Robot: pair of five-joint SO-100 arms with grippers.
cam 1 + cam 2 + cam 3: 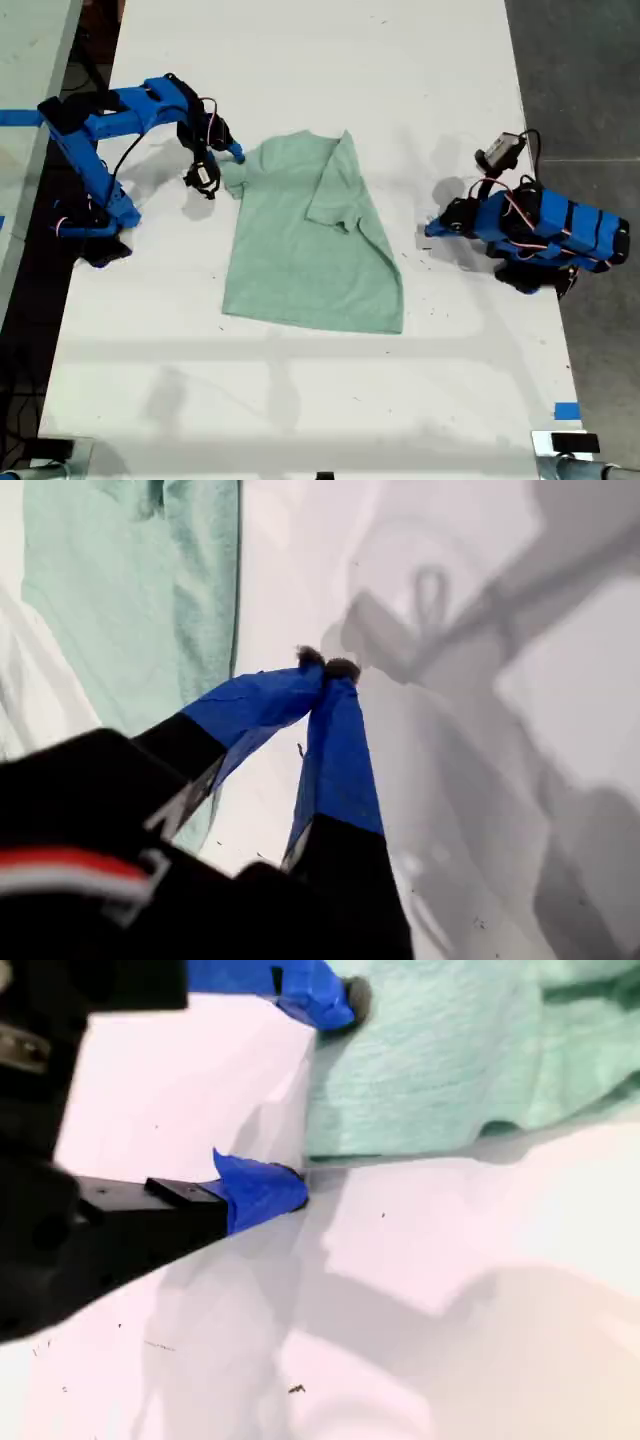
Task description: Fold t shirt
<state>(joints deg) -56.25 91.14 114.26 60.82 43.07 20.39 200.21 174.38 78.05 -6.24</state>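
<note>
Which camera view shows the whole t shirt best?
The exterior view: the t shirt lies complete on the table, one side folded over. The first wrist view shows only an edge strip; the second wrist view only cloth beside my second claw.

Pale green t shirt [305, 240] lying on the white table [300, 60], one side folded over the middle. At the exterior view's left, an open gripper [222, 165] at the shirt's sleeve edge. At the exterior view's right, the other arm [540, 230] tucked low, apart from the cloth.
</note>
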